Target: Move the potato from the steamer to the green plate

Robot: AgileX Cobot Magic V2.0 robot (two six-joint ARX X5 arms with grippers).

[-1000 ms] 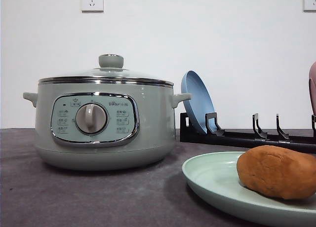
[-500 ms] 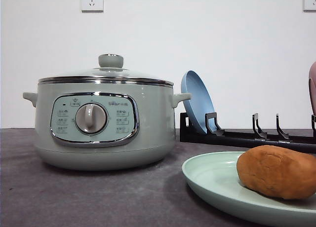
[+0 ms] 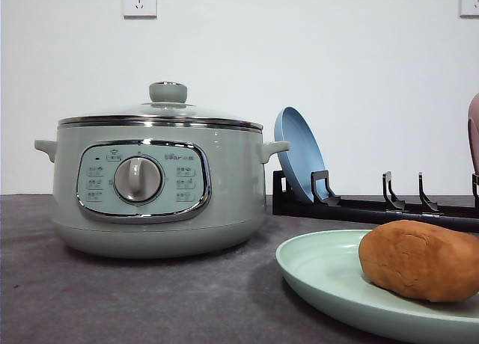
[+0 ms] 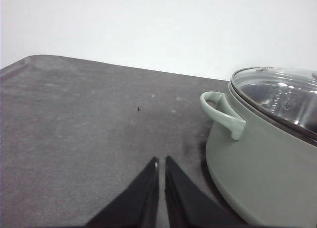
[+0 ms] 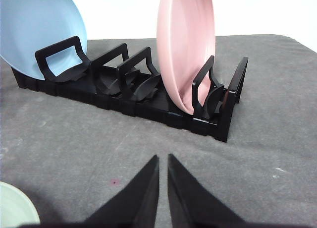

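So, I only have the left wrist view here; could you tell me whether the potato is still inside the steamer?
Observer: No, the potato lies on the green plate, seen in the front view.
Operator: Thank you. Is the steamer's lid on?
Observer: Yes, the lid's green knob sits centred on top of the steamer.
Operator: And what is the right gripper doing, please?
Observer: The right gripper is shut and empty, facing a black dish rack that holds a blue plate and a pink plate.
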